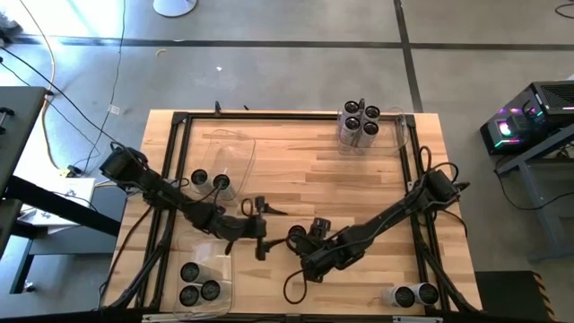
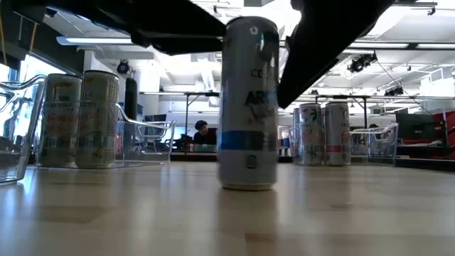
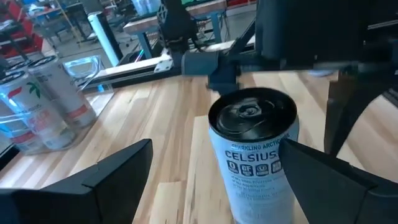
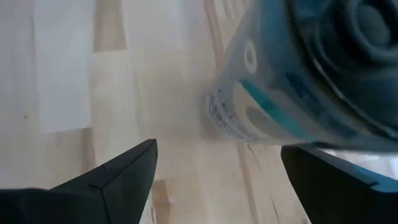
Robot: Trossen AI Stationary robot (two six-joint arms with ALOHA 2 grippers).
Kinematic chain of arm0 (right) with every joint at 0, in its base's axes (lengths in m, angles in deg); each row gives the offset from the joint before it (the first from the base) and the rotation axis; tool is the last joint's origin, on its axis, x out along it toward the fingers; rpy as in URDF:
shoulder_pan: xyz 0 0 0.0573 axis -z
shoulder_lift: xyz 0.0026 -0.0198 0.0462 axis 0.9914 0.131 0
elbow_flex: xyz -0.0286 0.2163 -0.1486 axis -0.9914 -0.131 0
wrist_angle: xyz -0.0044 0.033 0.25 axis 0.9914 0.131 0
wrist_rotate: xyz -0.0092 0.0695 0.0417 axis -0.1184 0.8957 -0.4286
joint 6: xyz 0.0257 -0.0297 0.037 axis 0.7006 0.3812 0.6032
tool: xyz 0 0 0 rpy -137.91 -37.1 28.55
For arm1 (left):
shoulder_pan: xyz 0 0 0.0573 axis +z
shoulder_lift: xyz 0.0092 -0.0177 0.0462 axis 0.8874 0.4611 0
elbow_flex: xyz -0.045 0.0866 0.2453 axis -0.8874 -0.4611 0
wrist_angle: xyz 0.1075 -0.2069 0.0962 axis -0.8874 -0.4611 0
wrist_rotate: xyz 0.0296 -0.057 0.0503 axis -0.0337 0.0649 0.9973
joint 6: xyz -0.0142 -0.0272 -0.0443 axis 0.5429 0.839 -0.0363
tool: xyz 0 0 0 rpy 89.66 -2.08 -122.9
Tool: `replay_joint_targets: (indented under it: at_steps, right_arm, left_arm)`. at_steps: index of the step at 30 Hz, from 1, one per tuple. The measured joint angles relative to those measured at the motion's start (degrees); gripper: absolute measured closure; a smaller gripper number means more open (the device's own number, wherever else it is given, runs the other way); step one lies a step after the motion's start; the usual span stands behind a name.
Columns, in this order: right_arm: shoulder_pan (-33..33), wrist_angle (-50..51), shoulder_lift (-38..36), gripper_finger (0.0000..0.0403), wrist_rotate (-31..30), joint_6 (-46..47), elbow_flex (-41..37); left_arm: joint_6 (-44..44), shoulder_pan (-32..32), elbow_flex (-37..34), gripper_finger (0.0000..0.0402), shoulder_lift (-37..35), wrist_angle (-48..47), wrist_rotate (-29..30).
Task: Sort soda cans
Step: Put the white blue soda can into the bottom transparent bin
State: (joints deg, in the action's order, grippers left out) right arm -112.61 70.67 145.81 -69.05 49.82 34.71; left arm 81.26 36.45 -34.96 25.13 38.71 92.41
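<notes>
1. The can (image 3: 252,155) to be sorted stands upright on the bare table (image 1: 323,170), alone, with the left arm closing in on it and the right arm drawing away.
2. The left gripper (image 3: 216,149) is wide open and holds nothing. Its two fingers are still short of the can, which stands ahead of their tips.
3. The right gripper (image 4: 217,148) is also wide open and empty. It hangs just beside and above the can, with its fingers clear of the wall.
4. Handling, as a judgement: a slim, tall aluminium can is stiff along its length, but its wall is thin and dents under a hard pinch. Its smooth printed skin is probably slippery. I cannot tell whether it is full.
5. The best hold is likely mid-body, with the pads flat on opposite sides and below the rimmed top. Being tall and narrow, it would topple if nudged from one side.
6. Other cans (image 1: 359,126) stand well away from this one in clear bins (image 1: 408,135).
</notes>
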Motion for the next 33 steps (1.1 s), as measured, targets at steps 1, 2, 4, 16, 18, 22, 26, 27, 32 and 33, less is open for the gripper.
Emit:
replay_joint_targets:
  at_steps: [1, 2, 4, 16, 18, 22, 26, 27, 32, 33]
  right_arm:
    - [-0.13, -0.66, 0.04, 0.0066, -0.01, -0.14, -0.02]
    - [-0.21, -0.81, 0.04, 0.0066, 0.22, -0.18, -0.02]
    - [-0.58, -1.17, 0.04, 0.0066, 0.59, -0.16, -0.02]
    - [-7.73, 8.47, -3.23, 0.0066, -7.1, 12.35, 0.09]
    - [-9.77, 10.81, -3.8, 0.0066, -10.85, 16.52, 0.09]
    - [-13.32, 12.75, -4.05, 0.0066, -18.04, 22.73, 0.09]
    - [-15.42, 13.04, -4.04, 0.0066, -21.7, 25.66, 0.09]
    - [-15.74, 13.28, -4.04, 0.0066, -22.51, 25.95, 0.09]
    - [-16.45, 14.38, -4.04, 0.0066, -24.03, 27.53, 0.09]
    - [-16.42, 14.39, -4.04, 0.0066, -24.02, 27.54, 0.09]
  left_arm:
    - [0.04, 0.13, 0.06, 0.0057, -0.05, -0.26, -0.07]
    - [0.09, 0.16, 0.11, 0.0057, -0.58, -1.5, 0.23]
    - [0.1, 0.01, 0.04, 0.0057, -2.24, -4.89, 2.53]
    - [0.04, -0.95, -0.02, 0.0057, -7.55, -7.38, -7.13]
    - [0.02, 0.52, 0.05, 0.0057, -6.31, -4.08, -9.56]
    - [-0.06, 4.68, 1.03, 0.0057, -3.47, -0.72, -14.73]
    - [2.68, 7.88, 4.0, 0.0057, 0.0, -0.37, -20.37]
    - [2.88, 8.28, 4.73, 0.0057, 1.04, -0.74, -21.8]
    - [1.62, 8.95, 10.11, 0.0057, 5.84, -6.52, -23.92]
    - [1.57, 8.95, 11.19, 0.0057, 6.28, -8.86, -23.19]
